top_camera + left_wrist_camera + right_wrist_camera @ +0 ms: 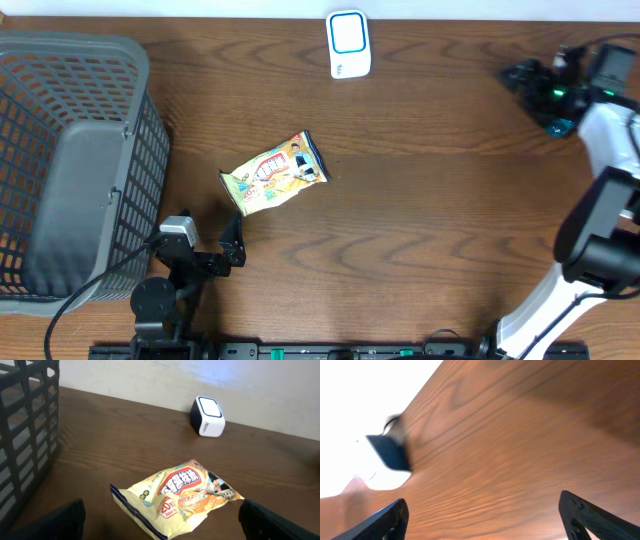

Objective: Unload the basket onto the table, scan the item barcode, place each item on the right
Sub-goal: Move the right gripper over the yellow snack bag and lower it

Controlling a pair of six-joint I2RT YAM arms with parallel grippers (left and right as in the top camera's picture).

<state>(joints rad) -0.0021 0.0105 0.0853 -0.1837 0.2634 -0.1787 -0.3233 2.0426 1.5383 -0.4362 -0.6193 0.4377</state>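
1. Snack bag (275, 173) lies flat on the tabletop (430, 220), right of the basket (140, 130), unheld.
2. Left gripper (238, 240) sits just beside it, jaws wide apart and empty.
3. Scanner (349, 44) stands at the far edge, well apart from the bag.
4. Right gripper (532, 98), far right, is spread wide, holding nothing.
5. Judging by this, grasp, carry and scan all remain.

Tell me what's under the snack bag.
Only the brown wooden table shows around the snack bag, which lies on it printed side up. The bag's underside is covered, so nothing beneath it can be seen.
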